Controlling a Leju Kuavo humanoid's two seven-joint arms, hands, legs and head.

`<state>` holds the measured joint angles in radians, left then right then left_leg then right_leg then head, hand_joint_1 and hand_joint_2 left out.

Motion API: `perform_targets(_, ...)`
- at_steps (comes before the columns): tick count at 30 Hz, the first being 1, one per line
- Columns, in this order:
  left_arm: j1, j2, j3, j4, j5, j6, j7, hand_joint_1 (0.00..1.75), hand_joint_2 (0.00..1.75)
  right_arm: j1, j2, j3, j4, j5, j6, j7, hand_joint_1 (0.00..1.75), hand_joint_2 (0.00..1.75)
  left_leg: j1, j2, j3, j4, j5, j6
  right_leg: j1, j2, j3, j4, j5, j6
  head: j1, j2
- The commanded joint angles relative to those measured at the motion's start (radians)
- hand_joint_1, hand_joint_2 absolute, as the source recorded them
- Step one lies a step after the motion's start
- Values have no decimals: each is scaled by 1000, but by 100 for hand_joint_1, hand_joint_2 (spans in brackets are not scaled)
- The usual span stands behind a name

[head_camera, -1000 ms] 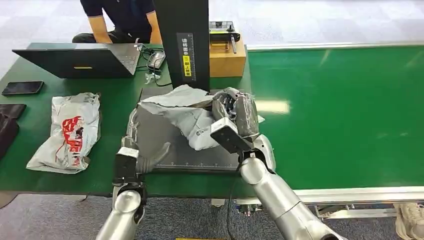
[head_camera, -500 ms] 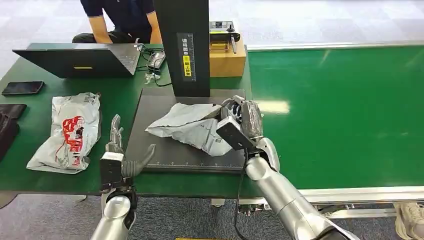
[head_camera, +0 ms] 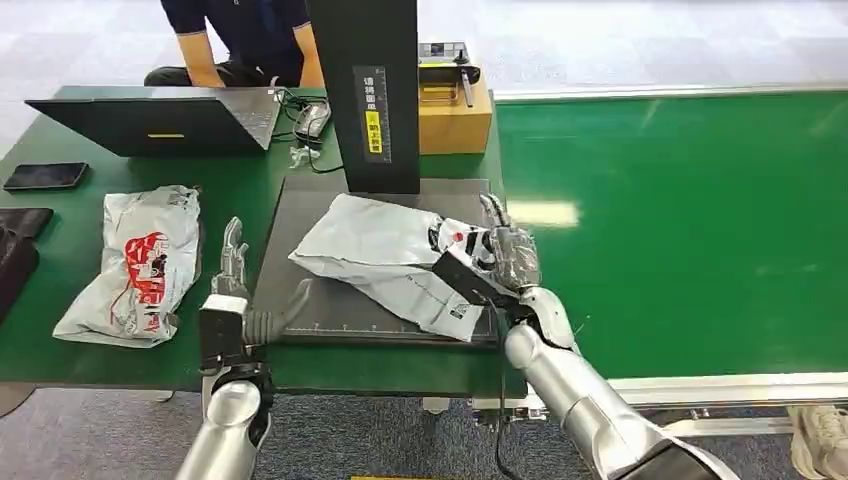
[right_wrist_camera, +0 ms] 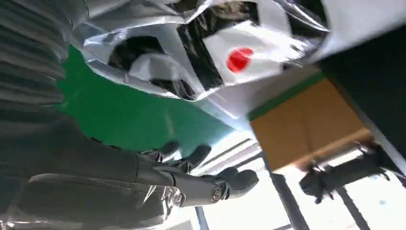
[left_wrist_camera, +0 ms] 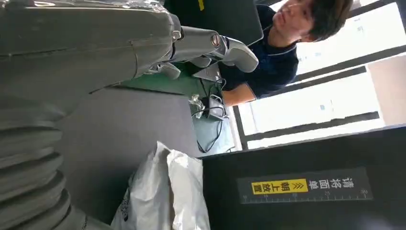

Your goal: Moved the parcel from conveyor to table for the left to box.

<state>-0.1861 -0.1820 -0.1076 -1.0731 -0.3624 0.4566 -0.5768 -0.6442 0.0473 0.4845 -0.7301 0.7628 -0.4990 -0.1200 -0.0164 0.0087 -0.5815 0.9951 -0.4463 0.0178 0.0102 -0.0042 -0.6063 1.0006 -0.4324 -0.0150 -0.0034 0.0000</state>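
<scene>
Lying flat on the dark mat [head_camera: 300,225], the grey parcel [head_camera: 385,250] touched the right hand [head_camera: 505,255], whose fingers were spread apart and held nothing. The left hand [head_camera: 235,285] was wide too, beside the mat on the green table [head_camera: 60,330].

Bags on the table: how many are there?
2. One grey parcel lies on the dark mat by the right hand; one white bag with red print lies further left.
</scene>
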Motion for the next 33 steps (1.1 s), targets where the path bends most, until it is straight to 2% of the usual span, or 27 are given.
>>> perform_targets(1, -36, 14, 4, 54, -19, -21, 12, 0, 175, 98, -38, -7, -90, 223, 17, 145, 0, 175, 2, -4, 5, -3, 0, -3, 1, -3, 7, -3, -1, 2, 0, 0)
perform_targets(4, -52, 6, 3, 69, -21, -33, 5, 0, 175, 120, -29, -61, -149, 303, -48, 149, 0, 175, 1, -3, 4, -2, 0, -2, 0, -3, 5, -2, -1, 1, 0, 0)
perform_targets(5, -60, 4, 2, 76, -22, -34, 8, 0, 175, 120, -28, -70, -158, 325, -69, 157, 0, 175, 2, -5, 9, -4, 0, -4, 1, -4, 11, -5, -1, 3, 0, 0)
perform_targets(6, -74, 1, 0, 89, -26, -39, 11, 0, 175, 132, -16, -102, -191, 296, -103, 110, 0, 175, 1, -5, 7, -3, 0, -3, 1, -4, 8, -4, -1, 3, 0, 0)
perform_targets(9, -102, -3, -10, 130, -24, -43, 4, 0, 175, 186, -6, -159, -296, 61, -149, -92, 0, 175, 1, -4, 2, -1, 0, -2, 0, -3, 4, -1, -1, 2, 0, 0)
perform_targets(12, -118, -3, -18, 162, -12, -43, -18, 0, 175, 220, -15, -175, -371, -265, 36, -311, 0, 175, 1, -5, 4, -1, 0, -3, 0, -4, 5, -2, -1, 2, -1, 0)
perform_targets(13, -118, -2, -18, 163, -10, -43, -20, 0, 175, 222, -17, -172, -377, -289, 54, -329, 0, 175, 0, -4, 3, -1, 0, -2, 0, -3, 4, -1, -1, 2, 0, 0)
perform_targets(21, -119, 1, -18, 163, -10, -44, -20, 0, 175, 222, -19, -174, -377, -291, 55, -330, 0, 175, 0, -2, 3, -1, 0, -2, 0, -1, 4, -1, -1, 2, 0, 0)
perform_targets(22, -119, 1, -18, 163, -10, -44, -20, 0, 175, 222, -19, -174, -377, -291, 55, -330, 0, 175, 1, -4, 8, -2, -1, -4, 0, -2, 9, -3, -1, 3, 0, 0)
perform_targets(23, -116, 3, -20, 154, -6, -47, -21, 0, 175, 223, -19, -176, -387, -376, 111, -387, 0, 175, 1, -2, 4, -1, 0, -2, 0, -1, 4, -1, -1, 2, 0, 0)
perform_targets(25, -115, 10, -25, 147, 1, -51, -21, 0, 175, 227, -29, -176, -413, -489, 215, -428, 0, 175, 1, -2, 4, -1, 0, -2, 0, -1, 5, -1, -1, 2, 0, 0)
perform_targets(31, -116, 23, -35, 148, 9, -60, -19, 0, 175, 245, -40, -187, -475, -686, 439, -477, 0, 175, 0, -2, 3, -1, 0, -2, 0, -1, 4, -1, -1, 2, 0, 0)
perform_targets(33, -119, 28, -45, 154, 1, -63, -18, 0, 175, 263, -41, -197, -514, -710, 465, -493, 0, 175, 1, -2, 4, -1, -1, -2, 0, -1, 5, -1, -1, 2, 0, 0)
